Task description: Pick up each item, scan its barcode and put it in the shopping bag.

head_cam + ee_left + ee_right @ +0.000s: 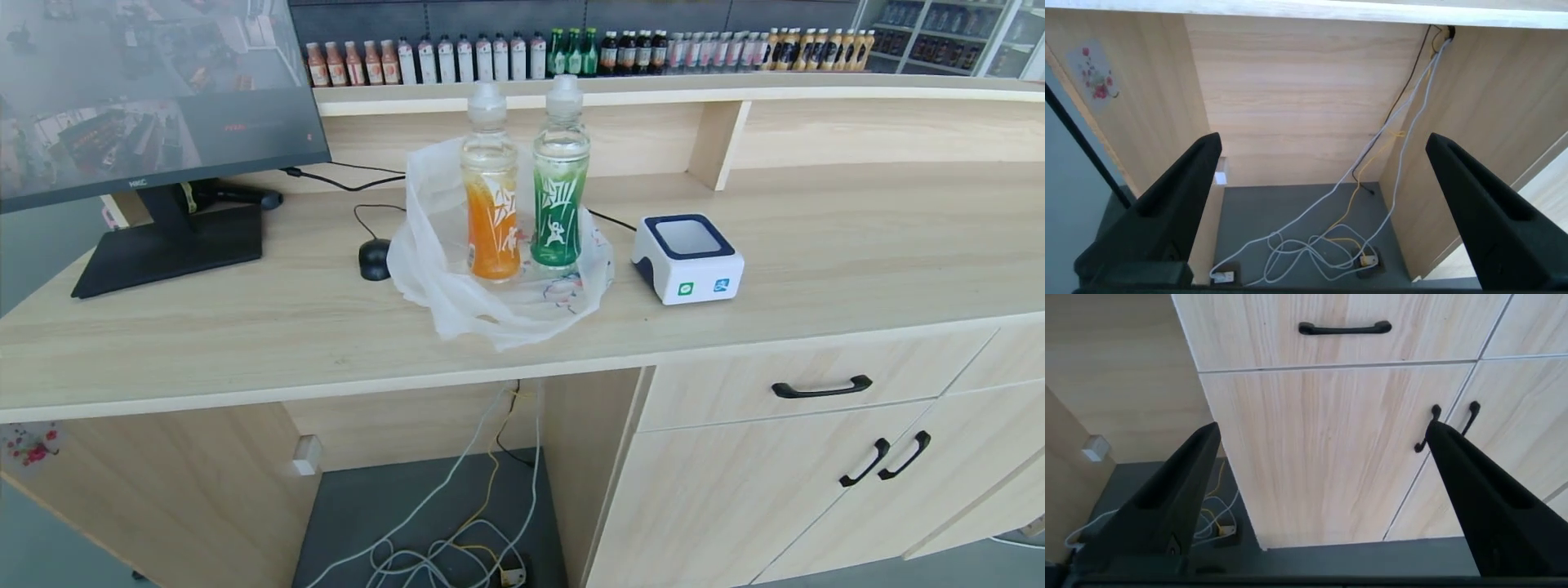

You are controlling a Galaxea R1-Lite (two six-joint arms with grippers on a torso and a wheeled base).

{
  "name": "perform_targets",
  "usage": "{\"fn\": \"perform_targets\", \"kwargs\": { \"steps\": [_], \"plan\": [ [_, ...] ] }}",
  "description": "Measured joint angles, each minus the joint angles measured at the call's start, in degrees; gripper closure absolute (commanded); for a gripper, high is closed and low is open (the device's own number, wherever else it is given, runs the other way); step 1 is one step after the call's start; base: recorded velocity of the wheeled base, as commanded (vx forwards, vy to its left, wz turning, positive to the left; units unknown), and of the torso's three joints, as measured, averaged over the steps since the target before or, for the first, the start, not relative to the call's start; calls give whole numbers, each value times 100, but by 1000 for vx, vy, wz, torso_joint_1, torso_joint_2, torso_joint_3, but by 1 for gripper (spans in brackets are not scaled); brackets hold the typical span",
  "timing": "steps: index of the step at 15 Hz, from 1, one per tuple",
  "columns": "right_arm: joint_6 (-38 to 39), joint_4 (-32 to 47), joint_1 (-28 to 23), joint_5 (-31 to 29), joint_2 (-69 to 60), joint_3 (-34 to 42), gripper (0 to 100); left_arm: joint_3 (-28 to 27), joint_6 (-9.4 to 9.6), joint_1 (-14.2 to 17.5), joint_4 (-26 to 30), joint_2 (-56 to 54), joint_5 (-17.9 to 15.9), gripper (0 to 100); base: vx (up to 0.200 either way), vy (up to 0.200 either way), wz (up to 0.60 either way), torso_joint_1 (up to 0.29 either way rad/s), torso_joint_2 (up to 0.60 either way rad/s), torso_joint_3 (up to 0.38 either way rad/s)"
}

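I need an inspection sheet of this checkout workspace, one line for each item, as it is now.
Surface: wooden counter, level.
Job's things: orange bottle and green bottle upright, side by side in the slumped shopping bag; scanner beside it.
Clutter: mouse, monitor.
Grippers: left gripper and right gripper open, empty, below counter height.
Cables: loose cables on the floor under the counter.
Surroundings: drink bottles on the shelf behind.

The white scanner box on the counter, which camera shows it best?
The head view. There the scanner box stands whole on the counter, just right of the shopping bag. The left wrist view looks under the counter at cables; the right wrist view faces the drawer and cupboard doors below.
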Motion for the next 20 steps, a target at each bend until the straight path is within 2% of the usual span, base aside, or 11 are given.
{"fn": "perform_targets", "kwargs": {
  "steps": [2, 5, 20],
  "plan": [
    [-5, 2, 0, 0, 0, 0, 0, 0, 0, -2, 2, 0, 0, 0, 0, -200, 0, 7, 5, 5],
    [-7, -7, -4, 0, 0, 0, 0, 0, 0, -5, 7, 0, 0, 0, 0, -200, 600, 4, 1, 1],
    [0, -9, -4, 0, 2, 0, 0, 0, -2, -5, 5, 0, 0, 0, 0, -200, 0, 2, 3, 2]
  ]
}}
